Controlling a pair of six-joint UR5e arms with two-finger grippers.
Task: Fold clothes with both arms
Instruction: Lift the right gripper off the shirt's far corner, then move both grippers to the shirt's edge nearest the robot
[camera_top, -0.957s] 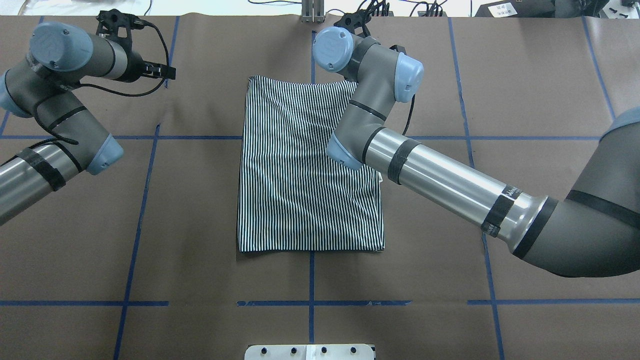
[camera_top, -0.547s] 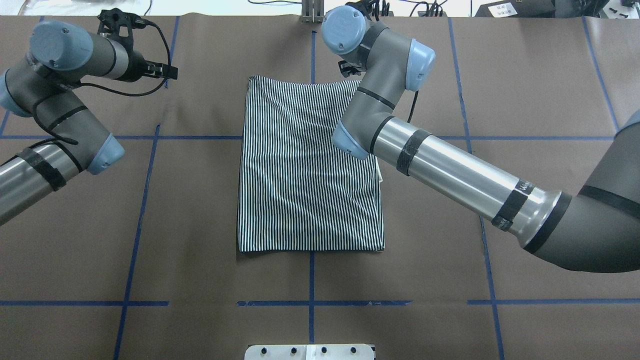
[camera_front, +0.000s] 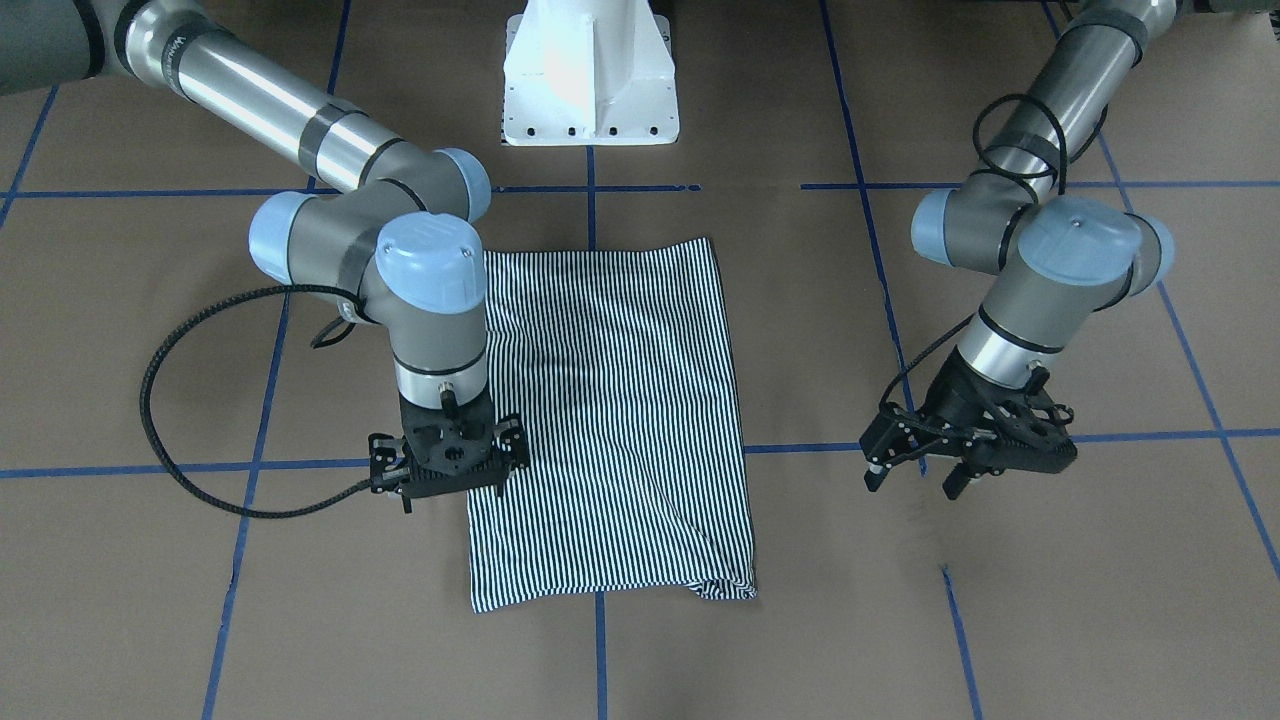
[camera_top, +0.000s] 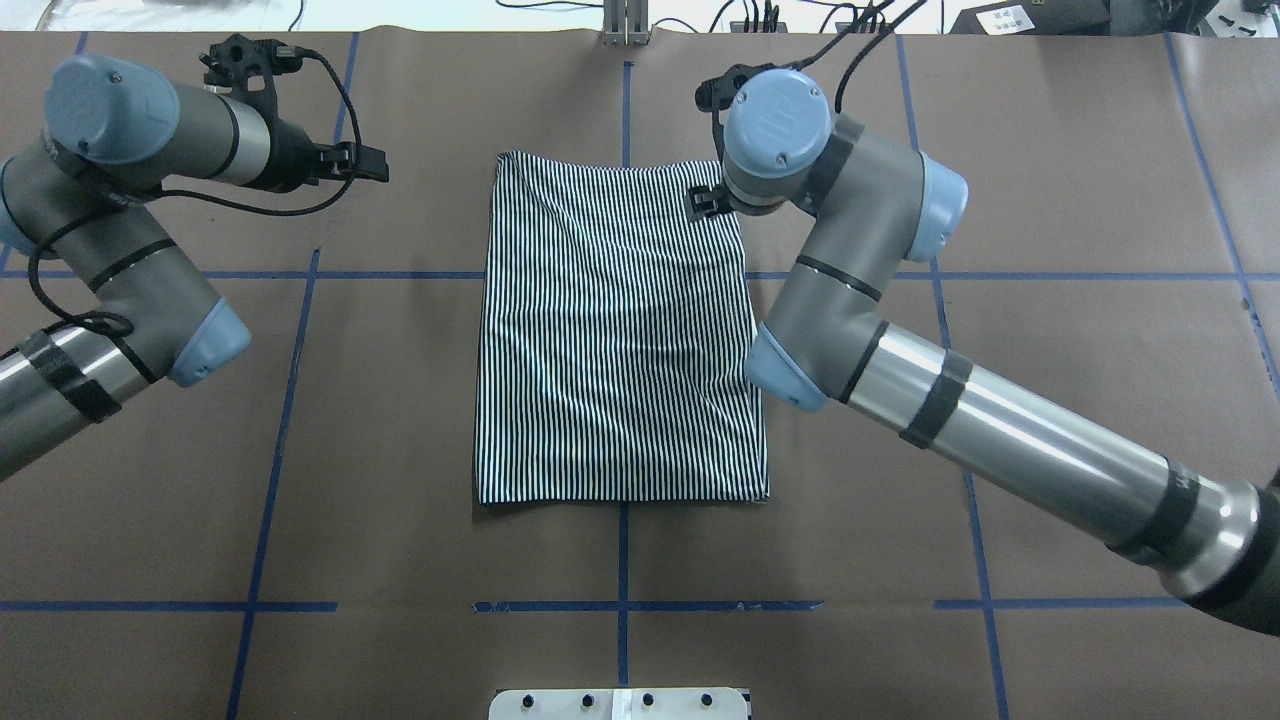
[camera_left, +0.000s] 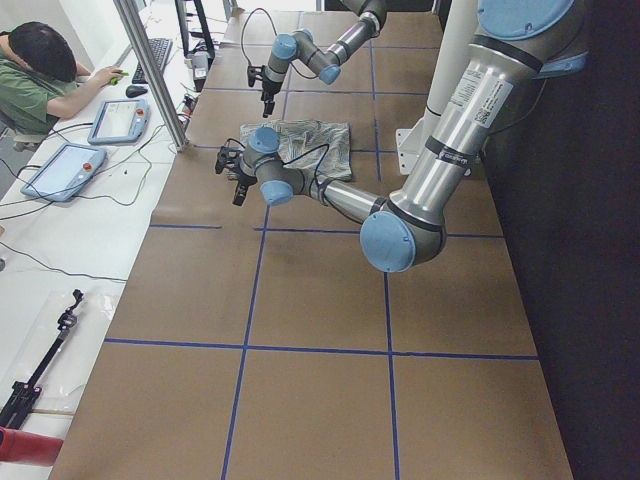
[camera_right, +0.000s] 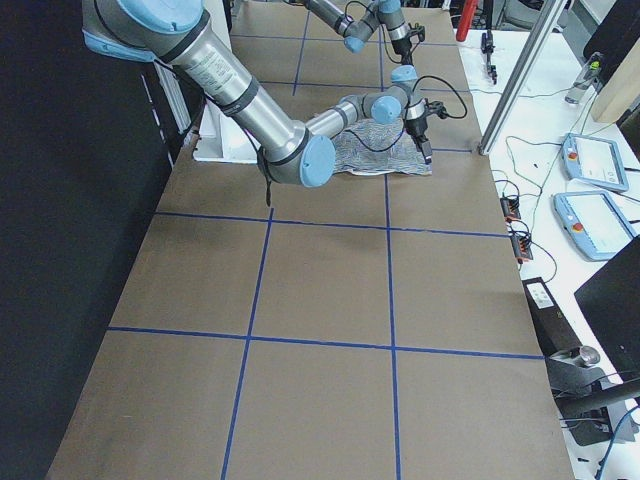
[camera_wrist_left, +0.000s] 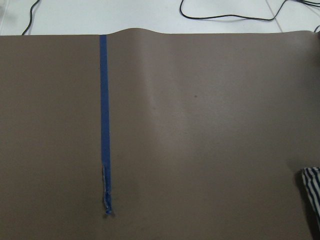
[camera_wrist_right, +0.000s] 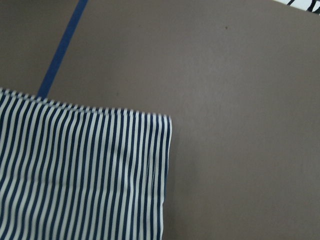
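The clothes (camera_top: 620, 340) are one navy-and-white striped shirt, folded into a flat rectangle at mid-table, also seen from the front (camera_front: 610, 400). My right gripper (camera_front: 448, 478) hangs over the shirt's far right corner (camera_wrist_right: 150, 130), open and holding nothing. In the overhead view only its black edge (camera_top: 705, 200) shows under the wrist. My left gripper (camera_front: 913, 482) hovers open over bare paper well to the left of the shirt (camera_top: 378, 165). A sliver of striped cloth (camera_wrist_left: 312, 192) shows at the edge of the left wrist view.
Brown paper with blue tape lines (camera_top: 622, 605) covers the table. The white pedestal base (camera_front: 590, 80) stands at the robot's side. A metal post (camera_top: 625, 20) rises at the far edge. A person (camera_left: 40, 80) sits at a side desk with pendants (camera_right: 590, 160).
My right arm has swung to the right off the shirt, uncovering its right half; the wrist now sits over the far right corner. The left gripper has edged slightly right.
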